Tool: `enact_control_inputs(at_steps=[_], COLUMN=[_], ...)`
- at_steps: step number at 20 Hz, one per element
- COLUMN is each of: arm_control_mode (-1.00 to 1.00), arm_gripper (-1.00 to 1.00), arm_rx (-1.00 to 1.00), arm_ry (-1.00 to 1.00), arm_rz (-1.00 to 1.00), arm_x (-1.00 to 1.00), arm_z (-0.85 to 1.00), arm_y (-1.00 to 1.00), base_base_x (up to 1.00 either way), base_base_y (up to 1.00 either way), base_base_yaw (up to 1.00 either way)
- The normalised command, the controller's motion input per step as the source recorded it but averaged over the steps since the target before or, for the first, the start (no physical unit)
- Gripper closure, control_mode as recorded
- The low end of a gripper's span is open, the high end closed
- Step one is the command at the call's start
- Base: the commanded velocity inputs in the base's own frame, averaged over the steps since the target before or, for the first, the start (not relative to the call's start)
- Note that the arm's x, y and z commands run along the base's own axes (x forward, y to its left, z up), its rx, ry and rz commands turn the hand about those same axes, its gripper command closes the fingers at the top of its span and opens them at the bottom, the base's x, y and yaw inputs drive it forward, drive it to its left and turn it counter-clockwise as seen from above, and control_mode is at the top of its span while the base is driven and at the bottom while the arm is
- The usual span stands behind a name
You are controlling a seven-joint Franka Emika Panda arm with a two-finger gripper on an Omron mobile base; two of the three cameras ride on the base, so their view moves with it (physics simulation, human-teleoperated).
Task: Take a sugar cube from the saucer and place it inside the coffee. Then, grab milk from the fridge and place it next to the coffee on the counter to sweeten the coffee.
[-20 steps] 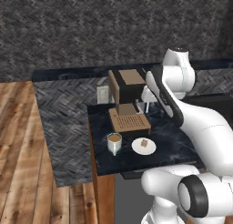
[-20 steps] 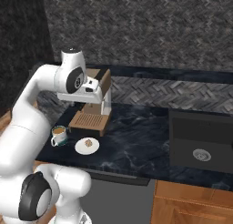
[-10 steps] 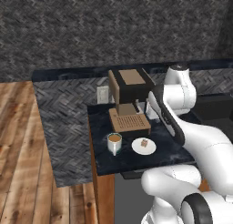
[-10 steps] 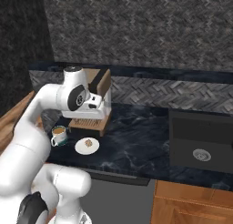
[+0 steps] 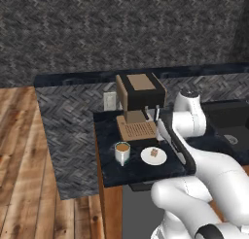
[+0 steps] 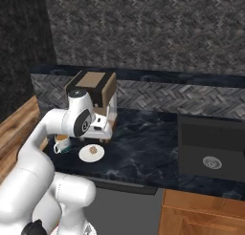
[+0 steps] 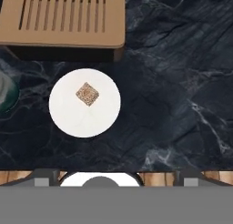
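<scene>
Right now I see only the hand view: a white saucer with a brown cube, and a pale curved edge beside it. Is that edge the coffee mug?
Observer: Yes. The coffee stands upright beside the saucer, apart from it, with light-brown liquid at its top.
Operator: And the slatted wooden thing?
Observer: The drip tray of a brown-and-black coffee machine that rises behind both.
Operator: What is past the saucer's other side?
Observer: The counter runs on to a dark sink set into it.
</scene>
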Motion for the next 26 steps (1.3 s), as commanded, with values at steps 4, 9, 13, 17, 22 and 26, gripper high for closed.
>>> enact_control_inputs(at_steps=[4, 9, 13, 17, 22, 26], arm_control_mode=[-1.0, -1.0, -1.0, -1.0, -1.0, -1.0], arm_gripper=[-1.0, -1.0, -1.0, -1.0, -1.0, -1.0], arm_rx=[0.01, 0.0, 0.0, 0.0, 0.0, 0.0], arm_ry=[0.0, 0.08, 0.11, 0.04, 0.0, 0.0], arm_rz=[0.0, -0.01, 0.0, 0.0, 0.0, 0.0], arm_x=[0.0, 0.0, 0.0, 0.05, 0.15, 0.15], arm_z=[-0.36, -0.25, -0.11, -0.11, -0.11, -0.19], arm_y=[0.04, 0.2, 0.36, 0.4, 0.15, 0.0], base_base_x=[0.0, 0.0, 0.0, 0.0, 0.0, 0.0], base_base_y=[0.0, 0.0, 0.0, 0.0, 0.0, 0.0], base_base_yaw=[0.0, 0.0, 0.0, 0.0, 0.0, 0.0])
